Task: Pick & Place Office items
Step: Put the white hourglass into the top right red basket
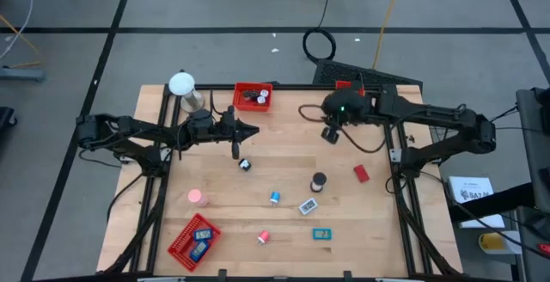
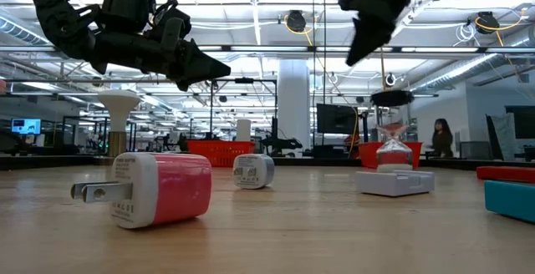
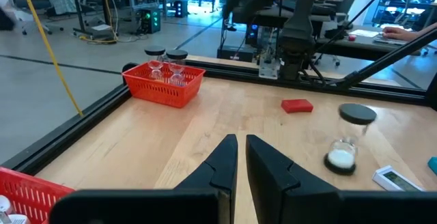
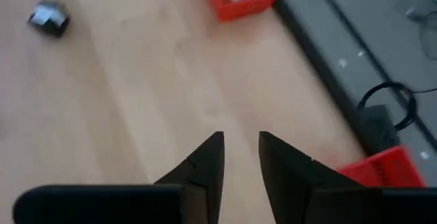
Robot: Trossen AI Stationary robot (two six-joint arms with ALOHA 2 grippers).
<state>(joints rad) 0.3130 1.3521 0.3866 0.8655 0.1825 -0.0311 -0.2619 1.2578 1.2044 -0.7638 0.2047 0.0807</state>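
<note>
We see a light wood table (image 1: 284, 166) with black frame rails. Red mesh tray (image 1: 253, 96) at the far edge, holding dark and white pieces; second red mesh tray (image 1: 194, 241) at the near-left corner, with blue inside. White ball (image 1: 181, 83) on a silver stand. Pink roll (image 1: 197, 197), blue-and-white plug adapter. Red flat block (image 1: 361, 174), teal flat piece (image 1: 321, 235), white-grey rectangle (image 1: 308, 205). Black-capped hourglass (image 1: 319, 181), white sand. Pink-and-white plug adapter (image 2: 155, 189). Both arms dark.
</note>
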